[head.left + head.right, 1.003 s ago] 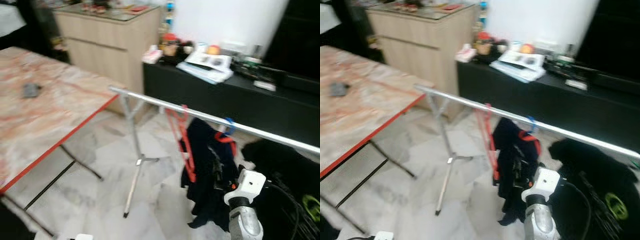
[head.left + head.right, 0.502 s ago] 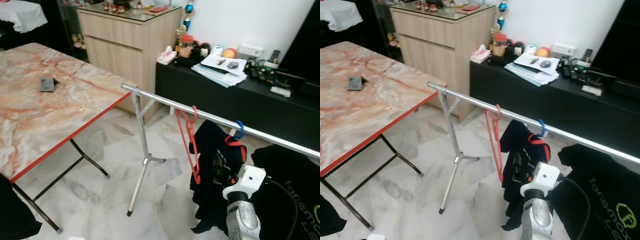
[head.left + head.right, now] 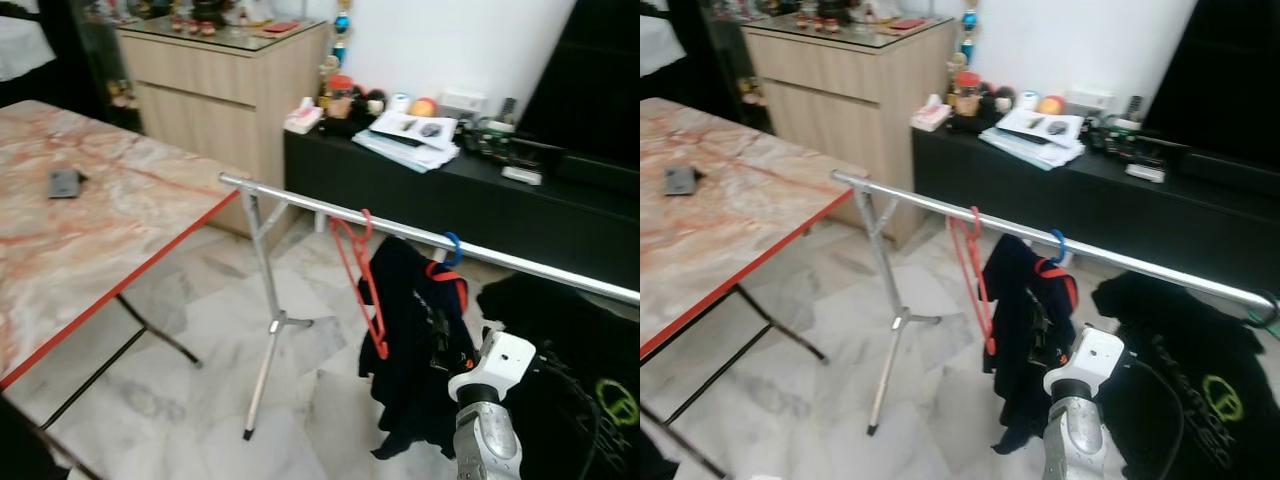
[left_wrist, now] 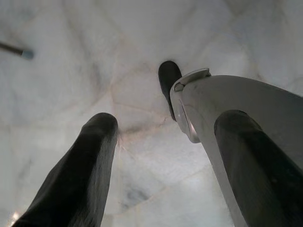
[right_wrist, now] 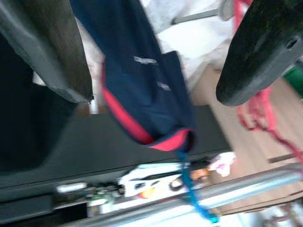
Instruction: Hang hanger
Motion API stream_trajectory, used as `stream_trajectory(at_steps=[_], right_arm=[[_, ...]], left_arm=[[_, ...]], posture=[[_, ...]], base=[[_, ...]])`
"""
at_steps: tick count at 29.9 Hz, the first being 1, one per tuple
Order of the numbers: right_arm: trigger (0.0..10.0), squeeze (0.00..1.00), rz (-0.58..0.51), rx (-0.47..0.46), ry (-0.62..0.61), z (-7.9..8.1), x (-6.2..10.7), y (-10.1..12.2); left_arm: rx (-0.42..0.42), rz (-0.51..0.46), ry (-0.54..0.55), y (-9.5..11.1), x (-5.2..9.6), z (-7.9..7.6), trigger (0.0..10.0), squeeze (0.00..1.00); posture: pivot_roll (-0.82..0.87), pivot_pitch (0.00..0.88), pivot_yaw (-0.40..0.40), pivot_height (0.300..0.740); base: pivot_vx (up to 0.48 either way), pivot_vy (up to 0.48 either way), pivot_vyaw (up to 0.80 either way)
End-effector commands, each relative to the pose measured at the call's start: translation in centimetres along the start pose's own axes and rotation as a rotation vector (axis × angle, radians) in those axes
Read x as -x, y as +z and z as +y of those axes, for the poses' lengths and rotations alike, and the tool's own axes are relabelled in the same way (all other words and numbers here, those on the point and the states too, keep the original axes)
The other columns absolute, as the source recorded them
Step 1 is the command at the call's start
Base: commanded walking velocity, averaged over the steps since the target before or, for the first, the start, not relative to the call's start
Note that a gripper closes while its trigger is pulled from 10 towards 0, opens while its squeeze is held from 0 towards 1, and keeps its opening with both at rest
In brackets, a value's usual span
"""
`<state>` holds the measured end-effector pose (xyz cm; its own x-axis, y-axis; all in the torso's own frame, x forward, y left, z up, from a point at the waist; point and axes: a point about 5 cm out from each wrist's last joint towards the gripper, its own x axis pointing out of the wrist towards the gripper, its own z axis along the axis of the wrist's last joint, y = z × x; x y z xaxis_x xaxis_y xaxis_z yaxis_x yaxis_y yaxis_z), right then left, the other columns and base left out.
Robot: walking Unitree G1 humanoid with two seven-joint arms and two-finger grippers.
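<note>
Right gripper raised toward navy shirt on blue hanger, jaws spread. Left gripper points at marble floor, jaws spread.

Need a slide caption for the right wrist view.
Open right gripper facing navy garment hung by blue hanger on rail.

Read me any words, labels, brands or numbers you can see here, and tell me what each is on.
Nothing here reads clearly.
Black shirt on the rail: white lettering, too blurred to read; beside it a round green logo, no legible words.
Papers on the black cabinet: print too small.
Navy garment: two small white marks, too blurred.
</note>
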<state>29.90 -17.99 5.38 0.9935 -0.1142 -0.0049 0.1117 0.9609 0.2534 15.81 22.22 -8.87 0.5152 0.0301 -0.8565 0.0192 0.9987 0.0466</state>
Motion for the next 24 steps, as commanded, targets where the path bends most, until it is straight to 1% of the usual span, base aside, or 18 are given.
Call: stream_trajectory(at_steps=[1, 4, 6, 9, 11, 13, 15, 18, 24], right_arm=[[10.0, 0.0, -0.011, -0.003, -0.006, -0.2, 0.0, 0.2], [10.0, 0.0, -0.014, 0.01, 0.025, 0.4, -0.1, 0.3], [10.0, 0.0, -0.013, 0.006, 0.049, 0.8, -0.2, 0.3], [10.0, 0.0, -0.012, 0.006, 0.05, 0.9, -0.2, 0.3], [10.0, 0.0, -0.009, 0.002, 0.058, 1.0, -0.3, 0.3], [10.0, 0.0, -0.009, 0.001, 0.059, 1.0, -0.3, 0.3], [10.0, 0.0, -0.008, 0.004, 0.07, 1.2, -0.3, 0.3], [10.0, 0.0, -0.01, 0.005, 0.077, 1.3, -0.3, 0.3], [10.0, 0.0, -0.015, 0.008, 0.089, 1.4, -0.3, 0.4]], left_arm=[[-0.006, 0.018, 0.002, -0.4, 0.1, 0.3, 10.0, 0.0], [-0.004, 0.019, 0.009, -0.5, 0.2, 0.9, 10.0, 0.0], [0.0, 0.015, 0.013, -0.4, 0.2, 1.0, 10.0, 0.0], [0.004, 0.011, 0.011, -0.2, 0.2, 0.7, 10.0, 0.0], [0.005, 0.006, 0.005, 0.0, 0.0, 0.1, 10.0, 0.0], [0.004, 0.006, 0.004, 0.0, 0.0, 0.0, 10.0, 0.0], [0.005, 0.003, -0.001, 0.2, -0.1, -0.4, 10.0, 0.0], [0.005, 0.003, -0.002, 0.2, -0.1, -0.4, 10.0, 0.0], [0.008, 0.007, 0.01, -0.1, 0.2, 1.0, 10.0, 0.0]], posture=[[-0.08, 0.073, -0.023, 0.74], [-0.08, 0.072, -0.022, 0.74], [-0.08, 0.071, -0.022, 0.74], [-0.08, 0.071, -0.023, 0.74], [-0.07, 0.07, -0.022, 0.74], [-0.07, 0.07, -0.022, 0.74], [-0.07, 0.069, -0.022, 0.74], [-0.07, 0.068, -0.022, 0.74], [-0.08, 0.062, -0.022, 0.74]], base=[[0.0, 0.0, 0.0], [0.0, 0.0, 0.0], [0.0, 0.0, 0.0], [0.0, 0.0, 0.0], [0.0, 0.0, 0.0], [0.0, 0.0, 0.0], [0.262, 0.0, 0.0], [0.28, 0.0, 0.0], [0.31, 0.0, 0.0]])
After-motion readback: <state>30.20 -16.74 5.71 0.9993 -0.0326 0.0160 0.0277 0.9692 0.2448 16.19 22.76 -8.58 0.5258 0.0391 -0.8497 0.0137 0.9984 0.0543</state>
